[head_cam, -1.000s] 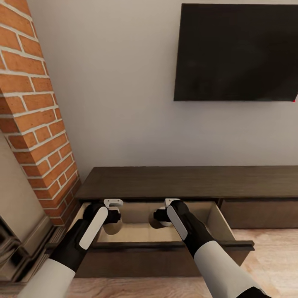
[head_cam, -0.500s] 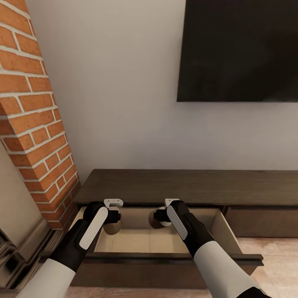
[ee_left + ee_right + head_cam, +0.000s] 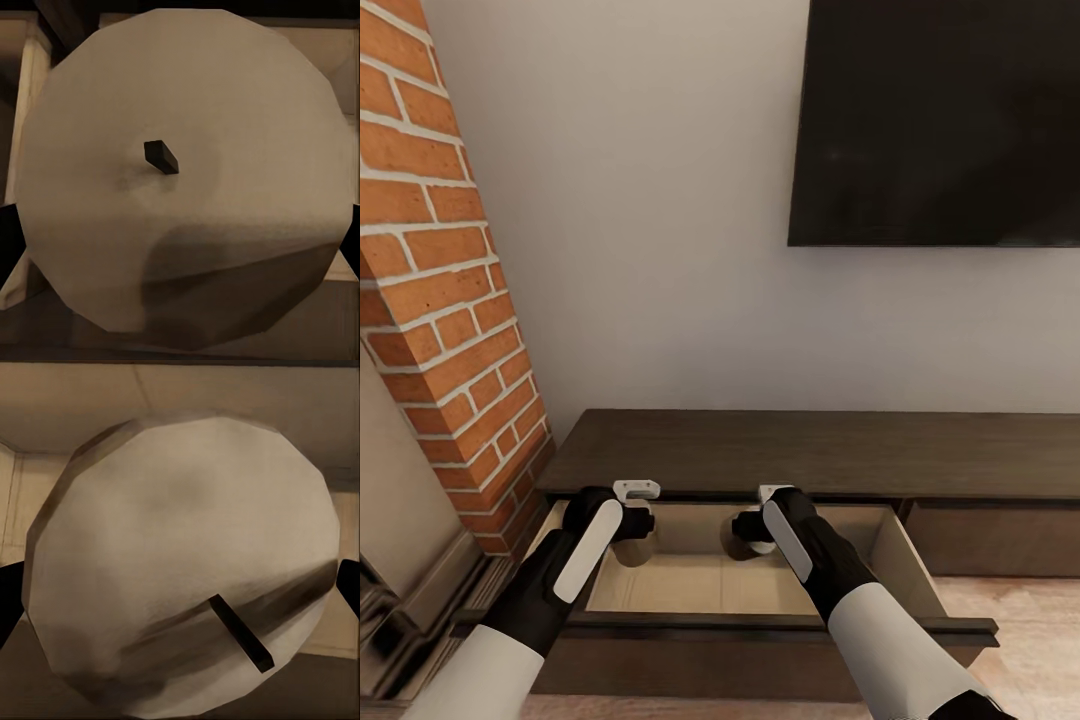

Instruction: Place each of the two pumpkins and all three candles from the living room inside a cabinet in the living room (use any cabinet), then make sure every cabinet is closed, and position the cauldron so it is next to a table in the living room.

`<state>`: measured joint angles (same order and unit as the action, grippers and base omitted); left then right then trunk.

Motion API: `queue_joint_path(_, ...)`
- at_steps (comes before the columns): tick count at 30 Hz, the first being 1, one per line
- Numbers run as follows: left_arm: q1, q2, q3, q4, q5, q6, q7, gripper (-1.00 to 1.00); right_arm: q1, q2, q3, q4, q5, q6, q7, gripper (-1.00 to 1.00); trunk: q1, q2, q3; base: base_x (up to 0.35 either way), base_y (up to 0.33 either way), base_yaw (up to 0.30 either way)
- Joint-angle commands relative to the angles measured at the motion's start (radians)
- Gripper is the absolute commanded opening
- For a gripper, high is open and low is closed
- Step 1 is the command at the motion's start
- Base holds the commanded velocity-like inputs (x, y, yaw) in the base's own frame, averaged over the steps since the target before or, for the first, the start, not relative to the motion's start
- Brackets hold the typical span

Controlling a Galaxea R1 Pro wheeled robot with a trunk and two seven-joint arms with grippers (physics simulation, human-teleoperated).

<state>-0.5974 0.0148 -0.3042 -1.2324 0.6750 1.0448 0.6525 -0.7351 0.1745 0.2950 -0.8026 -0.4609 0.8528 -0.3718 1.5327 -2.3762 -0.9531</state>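
The dark brown cabinet [image 3: 810,445] stands against the wall with its left drawer [image 3: 700,588] pulled open, pale wood inside. My left gripper [image 3: 632,535] is shut on a pale candle [image 3: 633,551] above the drawer's left part. That candle's top and dark wick [image 3: 161,157] show close up in the left wrist view. My right gripper [image 3: 750,530] is shut on a second pale candle [image 3: 738,538] over the drawer's middle, and its wick [image 3: 240,634] shows in the right wrist view. Pumpkins and cauldron are out of view.
A red brick chimney column [image 3: 440,300] rises at the left, close to the drawer's left end. A black TV [image 3: 940,120] hangs on the wall above the cabinet. A closed drawer front [image 3: 1000,540] lies to the right, with wooden floor [image 3: 1025,630] below it.
The whole picture has shifted, so the camera moved closer to the cabinet. Both grippers keep their candles over the open drawer.
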Motion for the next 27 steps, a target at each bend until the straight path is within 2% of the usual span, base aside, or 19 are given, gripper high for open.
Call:
queue_joint_path(1,-0.001,-0.001,-0.003,-0.001,0.007,0.002,0.010,-1.00,-0.006,0.000,0.001,0.025,-0.010,0.001,-0.009,-1.00,0.000,0.000,-0.001,0.000,0.000,0.000)
queue_joint_path(3,-0.001,-0.003,-0.003,-0.001,0.006,0.002,0.010,-1.00,-0.029,0.000,0.001,0.082,-0.015,-0.001,-0.009,-1.00,0.000,0.000,-0.001,0.000,0.000,0.000)
queue_joint_path(5,-0.001,-0.005,-0.003,-0.001,0.006,0.002,0.010,-1.00,-0.057,0.000,0.001,0.148,-0.046,-0.027,-0.009,-1.00,0.000,0.000,-0.001,0.000,0.000,0.000)
queue_joint_path(6,-0.001,-0.006,-0.003,-0.001,0.006,0.002,0.010,-1.00,-0.076,0.000,0.001,0.190,-0.077,-0.058,-0.009,-1.00,0.000,0.000,-0.001,0.000,0.000,0.000)
queue_joint_path(8,-0.001,-0.007,-0.003,-0.001,0.006,0.002,0.010,-1.00,-0.096,0.000,0.001,0.243,-0.114,-0.096,-0.009,-1.00,0.000,0.000,-0.001,0.000,0.000,0.000)
queue_joint_path(11,-0.001,-0.010,-0.003,-0.002,0.006,0.002,0.010,-1.00,-0.115,0.000,0.001,0.293,-0.147,-0.131,-0.009,-1.00,0.004,-0.007,-0.004,0.000,0.000,0.000)
queue_joint_path(27,-0.001,-0.045,-0.003,0.015,0.004,0.002,0.013,-1.00,-0.119,0.000,0.000,0.305,-0.157,-0.141,-0.016,-1.00,0.065,-0.119,-0.054,0.000,0.000,0.000)
